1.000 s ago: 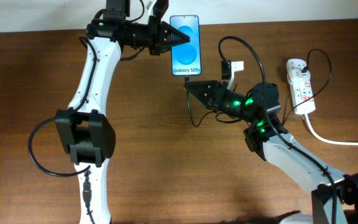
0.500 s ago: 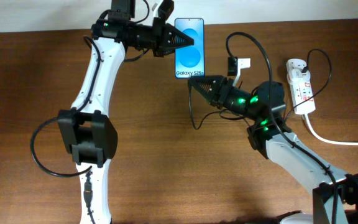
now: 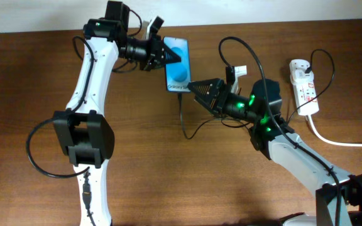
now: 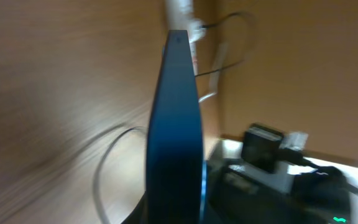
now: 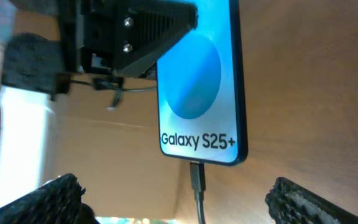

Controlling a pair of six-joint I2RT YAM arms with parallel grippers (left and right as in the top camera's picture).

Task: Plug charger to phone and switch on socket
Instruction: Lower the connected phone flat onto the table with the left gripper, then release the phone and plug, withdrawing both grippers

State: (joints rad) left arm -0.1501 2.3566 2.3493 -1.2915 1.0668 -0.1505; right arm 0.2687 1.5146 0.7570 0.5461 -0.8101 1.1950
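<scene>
The phone (image 3: 178, 64), its blue screen lit, is clamped at its left edge by my left gripper (image 3: 166, 55), which is shut on it. It is held tilted above the table. The charger (image 3: 181, 113), a thin black cable, hangs from the phone's bottom edge. In the right wrist view its plug tip (image 5: 196, 175) sits in the port of the phone (image 5: 199, 81). My right gripper (image 5: 185, 205) stands open just below the plug, with fingers (image 5: 309, 199) wide on either side and nothing between them. The phone (image 4: 176, 124) shows edge-on in the left wrist view. The white socket (image 3: 303, 83) lies at the far right.
A thick white lead (image 3: 338, 141) runs from the socket off the right edge. The right arm's black cable (image 3: 256, 53) arches above its wrist. A pale wall strip (image 3: 263, 11) borders the table's far edge. Bare wood (image 3: 168, 176) fills the near middle.
My right gripper has opened and let go of the charger plug, which now stays in the phone. My left gripper has shifted the phone left and tilted it.
</scene>
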